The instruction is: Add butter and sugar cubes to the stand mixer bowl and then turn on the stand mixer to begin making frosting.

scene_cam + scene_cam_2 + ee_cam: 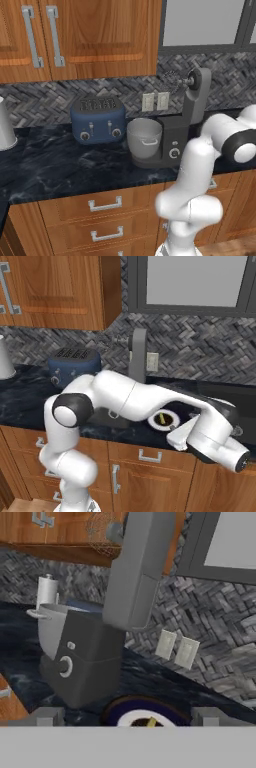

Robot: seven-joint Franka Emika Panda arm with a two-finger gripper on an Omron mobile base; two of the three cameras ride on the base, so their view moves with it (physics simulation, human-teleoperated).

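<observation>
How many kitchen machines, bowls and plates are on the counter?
Machines: 2, the stand mixer and the toaster
Bowls: 1, the stand mixer bowl
Plates: 1, the plate
Total: 4

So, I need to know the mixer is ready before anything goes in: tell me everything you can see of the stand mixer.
The stand mixer is dark grey with a matt finish and stands upright on the dark marbled counter, just right of the navy toaster. Its head is tilted up and back, lifting the wire whisk clear against the backsplash. A round silver-rimmed knob sits on the base front. The pale grey bowl, with its small side handle, rests on the base and looks empty from here.
</observation>
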